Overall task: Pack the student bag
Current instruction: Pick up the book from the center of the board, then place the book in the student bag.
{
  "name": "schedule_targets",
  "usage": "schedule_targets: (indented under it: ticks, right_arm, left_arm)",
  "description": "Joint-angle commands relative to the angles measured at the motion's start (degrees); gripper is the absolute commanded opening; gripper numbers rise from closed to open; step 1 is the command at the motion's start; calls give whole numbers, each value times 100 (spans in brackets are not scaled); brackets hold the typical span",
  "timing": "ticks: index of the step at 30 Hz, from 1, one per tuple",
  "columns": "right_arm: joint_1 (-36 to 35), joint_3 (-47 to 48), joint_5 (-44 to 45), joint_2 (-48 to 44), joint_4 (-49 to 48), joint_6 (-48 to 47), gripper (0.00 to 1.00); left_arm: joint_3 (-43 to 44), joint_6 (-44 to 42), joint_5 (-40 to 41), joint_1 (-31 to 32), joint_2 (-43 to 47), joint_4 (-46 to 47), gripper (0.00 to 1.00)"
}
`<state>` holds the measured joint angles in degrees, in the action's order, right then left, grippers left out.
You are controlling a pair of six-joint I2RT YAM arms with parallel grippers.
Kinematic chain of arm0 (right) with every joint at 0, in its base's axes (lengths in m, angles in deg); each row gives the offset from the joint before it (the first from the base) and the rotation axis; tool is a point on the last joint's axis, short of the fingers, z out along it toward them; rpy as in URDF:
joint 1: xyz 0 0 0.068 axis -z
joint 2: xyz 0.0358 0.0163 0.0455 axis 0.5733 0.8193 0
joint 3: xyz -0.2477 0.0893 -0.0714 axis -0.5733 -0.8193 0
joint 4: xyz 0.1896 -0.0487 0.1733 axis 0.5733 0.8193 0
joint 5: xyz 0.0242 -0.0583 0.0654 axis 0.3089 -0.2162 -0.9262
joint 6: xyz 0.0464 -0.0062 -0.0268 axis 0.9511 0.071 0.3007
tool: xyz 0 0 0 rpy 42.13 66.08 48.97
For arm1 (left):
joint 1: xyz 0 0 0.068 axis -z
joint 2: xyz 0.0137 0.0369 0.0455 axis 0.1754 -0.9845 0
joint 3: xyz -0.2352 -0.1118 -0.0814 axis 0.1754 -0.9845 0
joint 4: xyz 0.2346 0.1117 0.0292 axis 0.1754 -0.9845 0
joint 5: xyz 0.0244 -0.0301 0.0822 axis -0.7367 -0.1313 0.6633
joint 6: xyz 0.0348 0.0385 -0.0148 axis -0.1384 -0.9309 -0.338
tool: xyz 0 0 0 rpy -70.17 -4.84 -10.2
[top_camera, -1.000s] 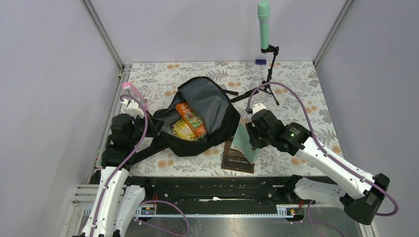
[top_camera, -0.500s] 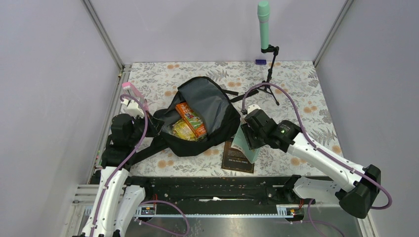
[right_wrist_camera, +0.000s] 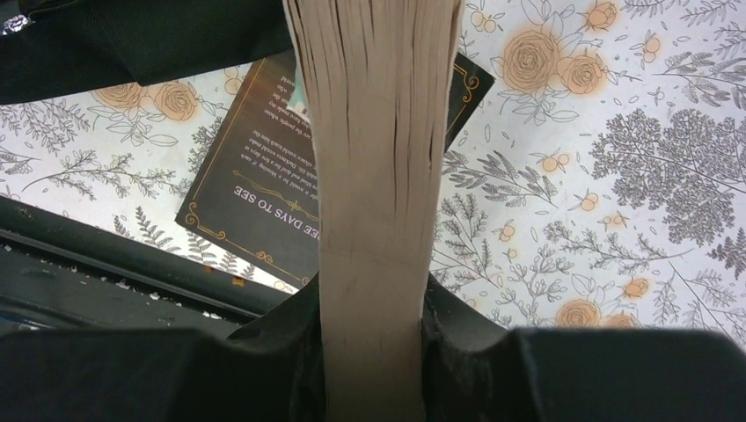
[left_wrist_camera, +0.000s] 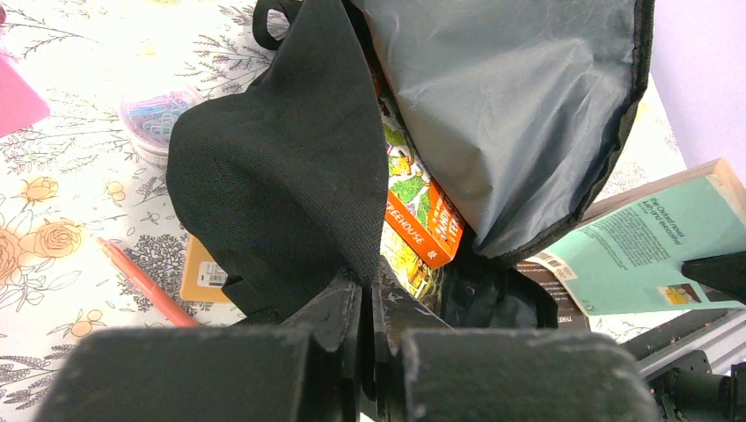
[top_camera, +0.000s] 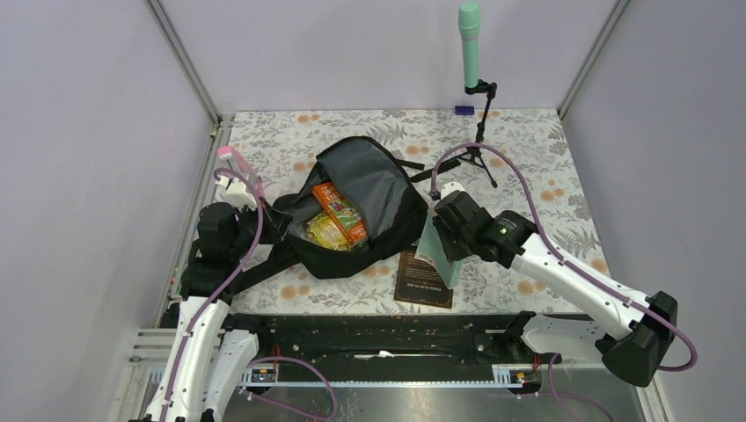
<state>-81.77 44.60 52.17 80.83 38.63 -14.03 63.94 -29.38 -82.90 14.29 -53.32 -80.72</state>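
The student bag (top_camera: 387,211) lies open at mid-table, its grey lining (left_wrist_camera: 501,97) showing. An orange book (top_camera: 339,209) and a yellow packet (top_camera: 324,231) sit inside. My left gripper (top_camera: 278,221) is shut on the bag's black front flap (left_wrist_camera: 281,167) and holds it up; the wrist view shows the jaws (left_wrist_camera: 369,303) pinching the fabric. My right gripper (top_camera: 444,237) is shut on a teal book (top_camera: 435,255), held on edge just right of the bag's opening. The book's page edge (right_wrist_camera: 378,158) runs between the fingers (right_wrist_camera: 374,308). It also shows in the left wrist view (left_wrist_camera: 651,242).
A dark book (top_camera: 425,278) lies flat on the floral cloth under the teal one. A green microphone (top_camera: 470,44) on a tripod stands at the back. Left of the bag are a tub of paper clips (left_wrist_camera: 154,119), a red pen (left_wrist_camera: 141,281) and a tan card (left_wrist_camera: 204,274).
My right arm has moved only slightly with the teal book. The left arm and the bag have not moved.
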Motion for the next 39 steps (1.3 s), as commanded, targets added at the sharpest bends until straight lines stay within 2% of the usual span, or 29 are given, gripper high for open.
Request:
schedule_targets:
  ticks: [1, 5, 9, 16, 19, 25, 35, 39]
  right_arm:
    - [-48, 726, 189, -460, 250, 53, 0]
    - [-58, 1237, 122, -858, 347, 79, 0]
    - [-83, 1626, -166, -1075, -33, 134, 0]
    - [-327, 1626, -411, -974, -1853, 107, 0]
    - [-755, 1547, 2, -632, -2753, -79, 0]
    - [-1700, 1639, 1231, 402, -4235, -1115, 0]
    - [-2176, 1078, 2206, 1653, -6786, -2123, 0]
    - [-2337, 476, 2657, 2016, -8331, -2748, 0]
  left_arm:
    - [140, 43, -357, 3, 126, 972, 0]
    - [137, 43, -424, 3, 135, 1007, 0]
    - [123, 43, -430, 3, 143, 1013, 0]
    - [114, 52, -491, 3, 134, 1047, 0]
    - [109, 52, -489, 3, 134, 1051, 0]
    - [108, 60, -501, 3, 117, 1068, 0]
    - [101, 78, -560, 3, 90, 1082, 0]
    - [109, 87, -580, 3, 78, 1095, 0]
